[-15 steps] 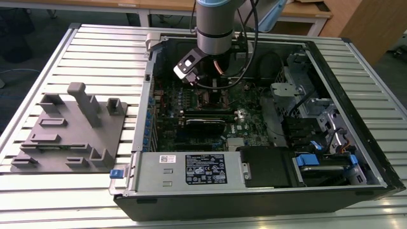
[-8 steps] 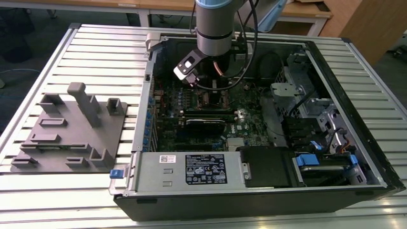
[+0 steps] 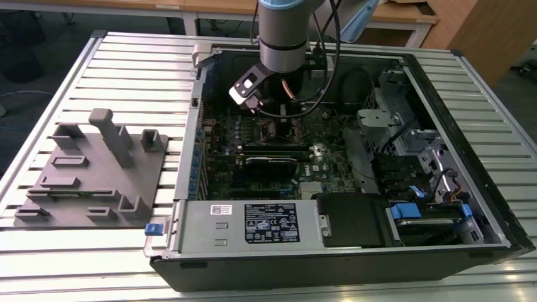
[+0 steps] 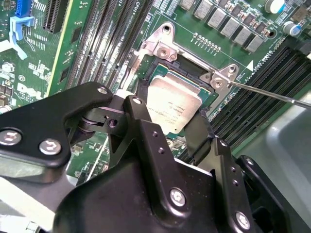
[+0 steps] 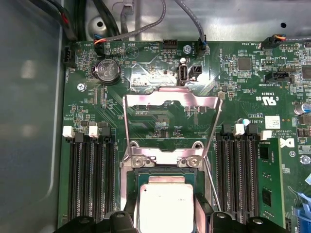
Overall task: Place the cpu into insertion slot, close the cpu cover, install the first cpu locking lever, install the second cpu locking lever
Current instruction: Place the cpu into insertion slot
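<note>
We see the open computer case (image 3: 336,251) lying on its side, with the arm (image 3: 285,38) reaching down into its far half over the motherboard (image 5: 243,87). The cpu cover (image 5: 146,100) stands flipped open. The gripper (image 4: 169,116) has its jaws parted only chip-wide, clamping opposite edges of the cpu (image 4: 172,104) at the insertion slot (image 4: 194,79) — seated or not, we cannot tell.

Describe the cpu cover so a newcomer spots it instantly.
Inside the open computer case, look at the green motherboard. Right by the cpu is the cpu cover: a thin silver frame swung open, the only shiny plate with a square cut-out.
</note>
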Controlling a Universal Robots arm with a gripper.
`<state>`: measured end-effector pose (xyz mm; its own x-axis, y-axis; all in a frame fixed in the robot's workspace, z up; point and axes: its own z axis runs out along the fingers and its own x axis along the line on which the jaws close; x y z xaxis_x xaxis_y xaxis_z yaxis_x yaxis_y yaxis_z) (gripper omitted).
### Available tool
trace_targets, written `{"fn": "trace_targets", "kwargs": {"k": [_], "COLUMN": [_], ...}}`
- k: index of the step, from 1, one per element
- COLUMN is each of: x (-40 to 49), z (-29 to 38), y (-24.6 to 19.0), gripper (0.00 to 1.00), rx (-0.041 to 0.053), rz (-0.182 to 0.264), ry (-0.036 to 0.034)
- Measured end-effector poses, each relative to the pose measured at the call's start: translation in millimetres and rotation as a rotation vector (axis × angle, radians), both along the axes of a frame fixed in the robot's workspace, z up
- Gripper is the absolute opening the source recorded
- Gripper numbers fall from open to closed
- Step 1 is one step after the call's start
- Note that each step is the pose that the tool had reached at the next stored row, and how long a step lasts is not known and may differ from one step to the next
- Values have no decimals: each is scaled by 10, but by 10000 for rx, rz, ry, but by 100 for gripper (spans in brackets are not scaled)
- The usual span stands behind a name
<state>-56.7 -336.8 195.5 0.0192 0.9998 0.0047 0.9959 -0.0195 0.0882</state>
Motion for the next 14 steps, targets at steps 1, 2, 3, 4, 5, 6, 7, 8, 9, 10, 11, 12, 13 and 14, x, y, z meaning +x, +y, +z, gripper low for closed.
{"fn": "trace_targets", "kwargs": {"k": [1,2,3,4,5,6,7,8,9,10,11,12,13,14], "x": [0,0,0,0,0,-1,-2,-3,-3,-3,-3,-3,3,6], "z": [0,0,4,6,6,6,6,6,6,6,5,4,3,3], "y": [0,1,0,1,1,2,3,7,7,8,8,8,8,8], "gripper": [54,54,54,54,54,54,54,54,54,54,54,54,54,54], "rx": [2,4,1,0,0,0,-2,-1,0,0,0,0,0,-2], "rz": [0,0,0,1,0,0,-1,-1,0,1,1,1,0,0], "ry": [-2,-2,0,0,0,0,1,1,0,0,0,0,-1,-1]}}
